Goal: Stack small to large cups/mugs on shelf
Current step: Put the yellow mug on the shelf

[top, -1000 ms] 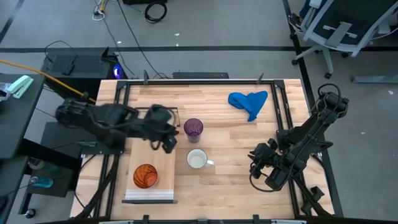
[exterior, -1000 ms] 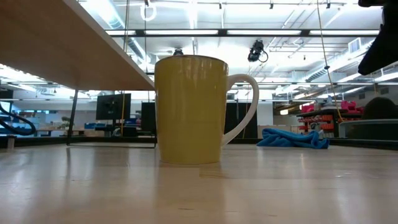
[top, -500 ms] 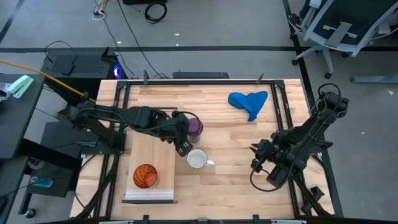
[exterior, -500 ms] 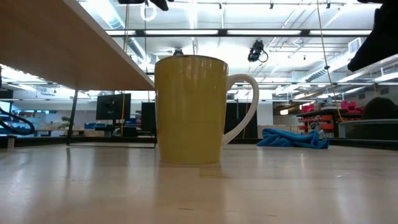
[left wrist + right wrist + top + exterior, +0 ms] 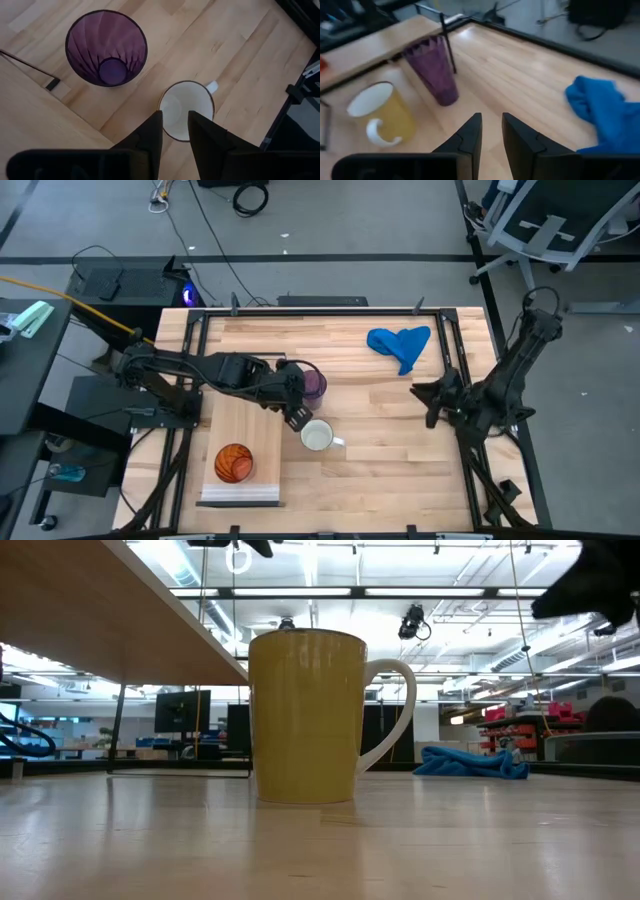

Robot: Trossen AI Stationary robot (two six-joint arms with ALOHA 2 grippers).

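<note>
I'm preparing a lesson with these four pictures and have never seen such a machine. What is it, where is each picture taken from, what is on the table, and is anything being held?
It is a robot with two dark arms at a wooden table, each ending in a two-finger gripper. One picture looks down from above, one looks level across the tabletop, and two come from cameras on the wrists.

On the table stand a purple tumbler and a mug, yellow outside, white inside; a blue cloth lies farther back. An orange cup sits on a pale shelf board.

The left gripper hovers over the mug's rim, fingers slightly apart. The right gripper waits off to the side. Neither holds anything.
</note>
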